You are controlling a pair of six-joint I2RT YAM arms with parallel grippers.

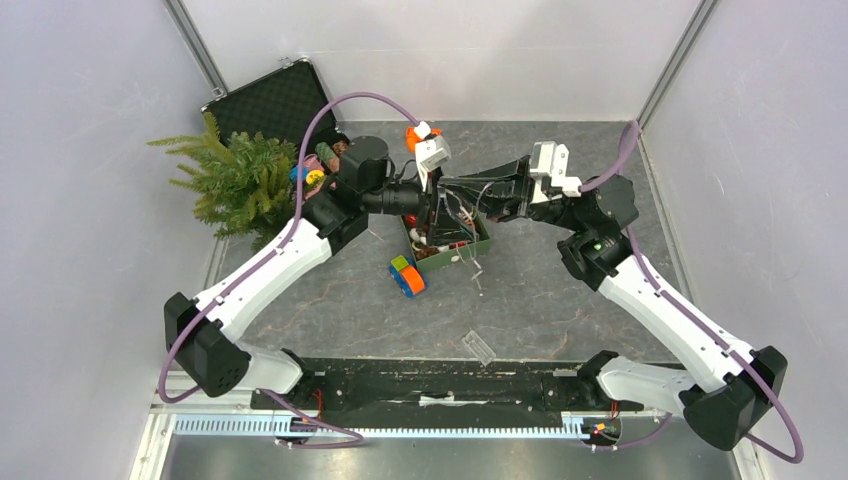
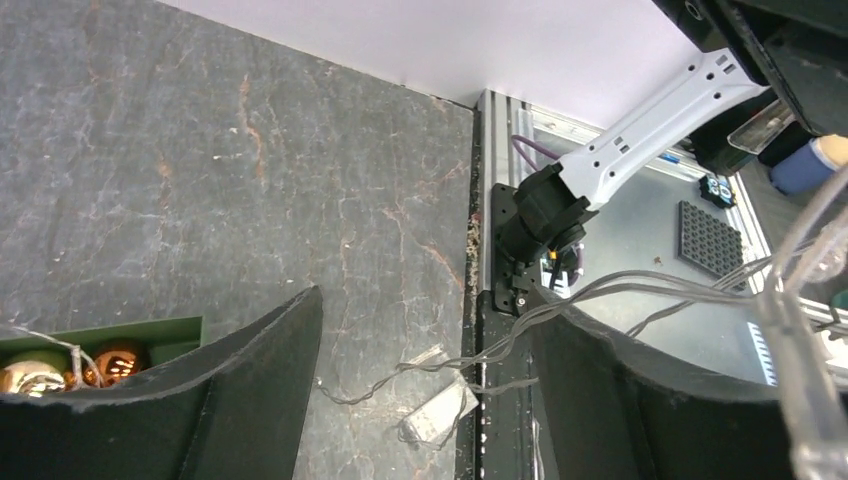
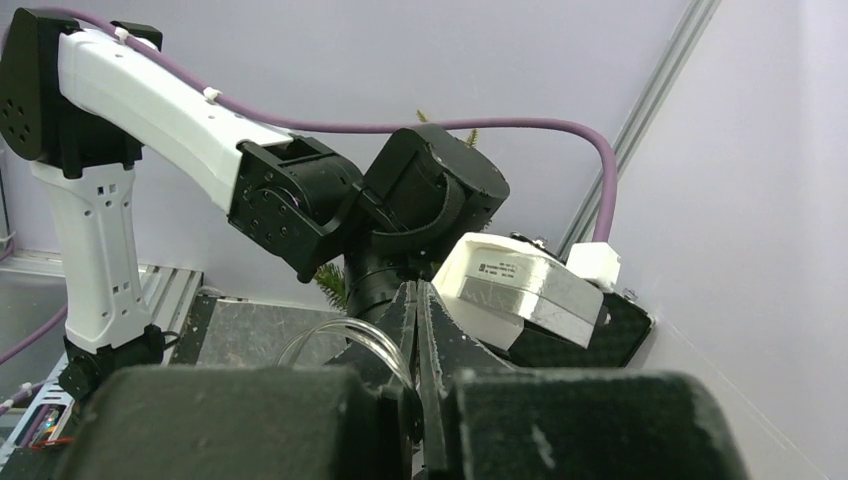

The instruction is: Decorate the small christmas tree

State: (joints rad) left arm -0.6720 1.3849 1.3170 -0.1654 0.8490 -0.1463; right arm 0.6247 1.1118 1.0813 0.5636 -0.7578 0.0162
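The small christmas tree (image 1: 240, 180) stands at the back left of the table, and a sprig of it (image 3: 330, 285) shows behind the left arm. A green box (image 1: 482, 240) of ornaments sits mid-table; a copper ball (image 2: 110, 362) lies inside it. My left gripper (image 1: 433, 208) hangs over the box, open (image 2: 430, 390), with thin strands of the light string (image 2: 640, 285) running across the gap and over its right finger. My right gripper (image 1: 446, 185) meets it from the right, shut (image 3: 415, 295) on a clear loop of the light string (image 3: 330, 335). The string's clear battery pack (image 2: 440, 415) lies near the table's front edge.
An open black briefcase (image 1: 275, 100) leans in the back corner behind the tree. Coloured ornaments (image 1: 315, 172) sit beside the tree. An orange, green and blue toy (image 1: 407, 276) lies just in front of the box's left end. The two arms cross close together above the box.
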